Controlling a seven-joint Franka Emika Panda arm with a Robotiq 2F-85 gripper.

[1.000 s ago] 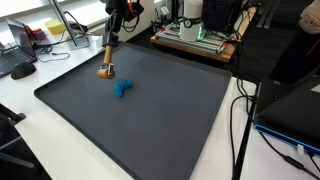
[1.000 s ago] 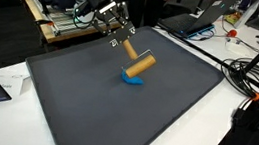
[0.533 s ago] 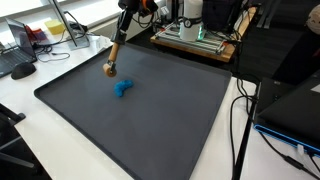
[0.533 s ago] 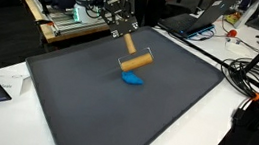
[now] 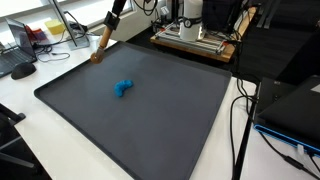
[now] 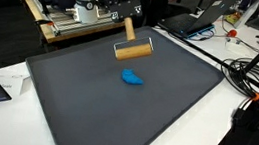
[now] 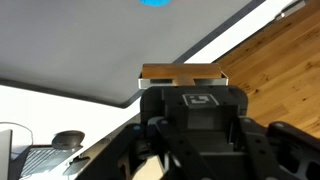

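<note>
Pincer (image 6: 126,19) clamped on the handle of a light wooden T-shaped tool with a cylindrical head (image 6: 133,48), held at upper centre so the head hangs clear of the dark grey mat surface (image 6: 75,101); a small blue clay-like lump (image 6: 132,79) lies just below it

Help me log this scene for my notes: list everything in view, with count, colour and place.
wooden roller: one, tan, held above the mat near its far edge
blue lump: one, blue, lying on the mat, apart from the roller
mat: one, dark grey, on the table
table: one, white, under the mat
cables: several, black, on the table beside the mat
hand: one, black, shut on the roller's handle
</note>
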